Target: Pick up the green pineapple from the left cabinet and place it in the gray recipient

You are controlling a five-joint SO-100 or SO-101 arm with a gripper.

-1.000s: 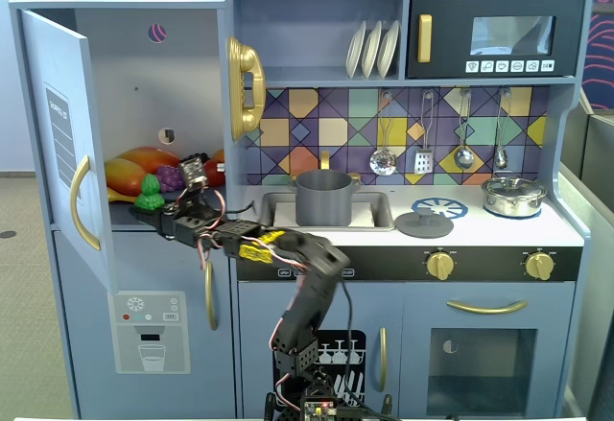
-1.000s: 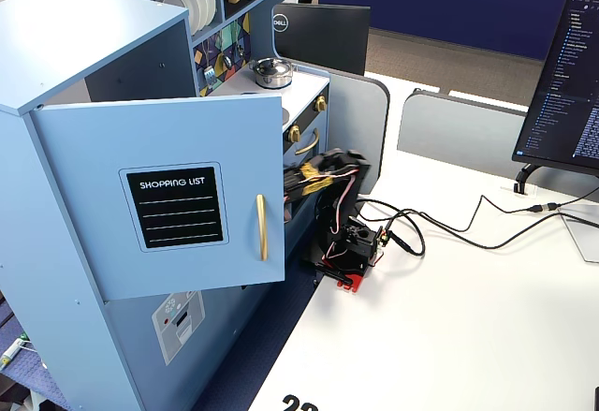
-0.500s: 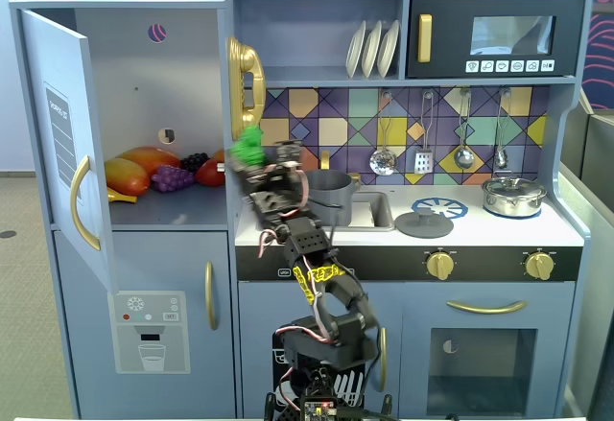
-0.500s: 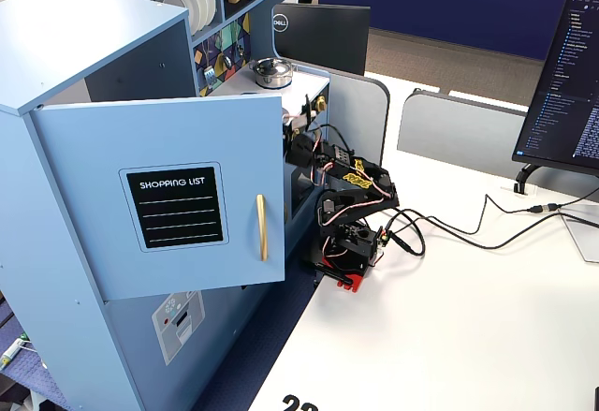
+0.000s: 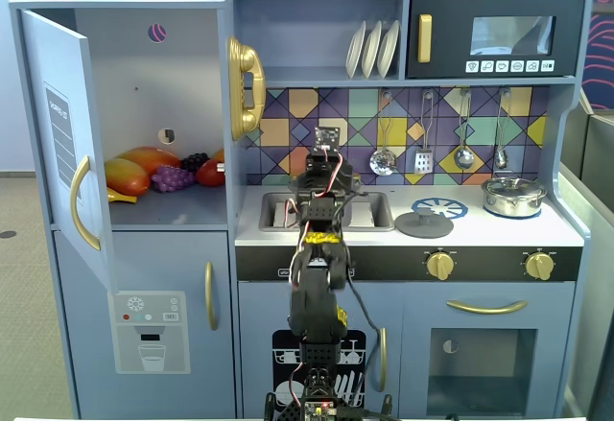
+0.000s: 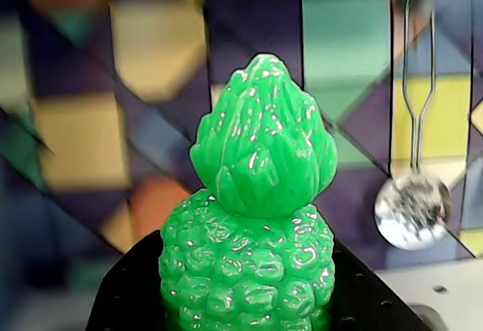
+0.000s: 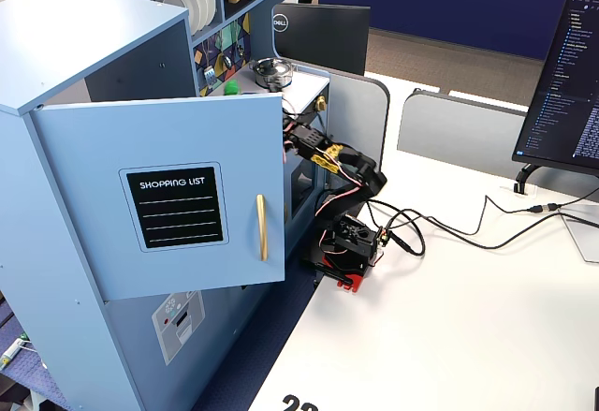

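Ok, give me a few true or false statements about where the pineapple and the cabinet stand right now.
1. The gripper holds the green pineapple. True.
2. The door of the left cabinet is shut. False: it stands open.
3. The pineapple lies among the fruit in the cabinet. False: it is out by the tiled backsplash.
4. A silver pot stands on the right side of the counter in a fixed view. True.
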